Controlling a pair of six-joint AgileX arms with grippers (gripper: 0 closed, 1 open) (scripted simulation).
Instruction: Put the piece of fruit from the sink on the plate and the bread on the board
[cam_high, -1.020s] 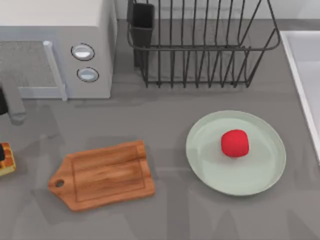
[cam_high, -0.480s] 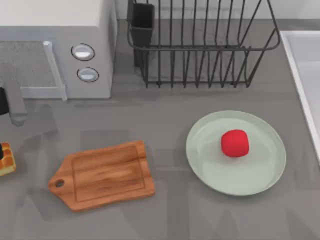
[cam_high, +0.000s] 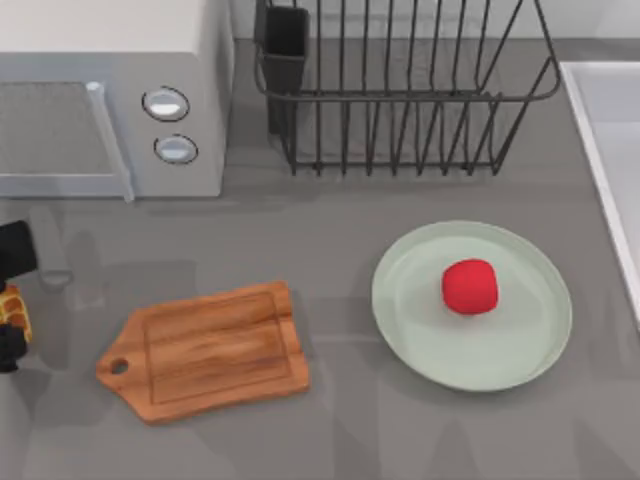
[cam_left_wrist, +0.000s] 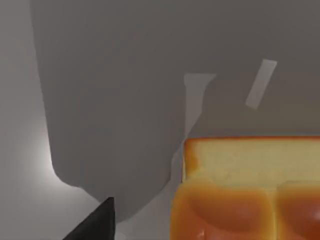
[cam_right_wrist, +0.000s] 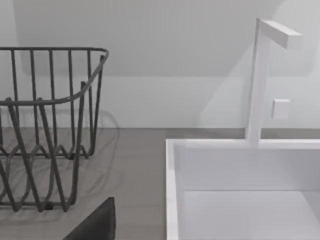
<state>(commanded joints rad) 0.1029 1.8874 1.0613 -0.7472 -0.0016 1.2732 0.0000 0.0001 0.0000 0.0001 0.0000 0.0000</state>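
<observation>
On grey counter (cam_high: 330, 250), board (cam_high: 205, 350) beside plate (cam_high: 472, 305) bearing piece of fruit (cam_high: 470, 286).

Left end effector (cam_high: 10, 305) at the tabletop's (cam_high: 330, 420) left edge straddles the bread (cam_high: 14, 305); the board (cam_high: 205, 350) lies just to its right, the plate (cam_high: 440, 355) with fruit (cam_high: 470, 287) far beyond

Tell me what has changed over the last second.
The left gripper came down from in front of the microwave to the bread at the table's left edge; its jaws now flank it. The piece of fruit, plate and board stayed put.
</observation>
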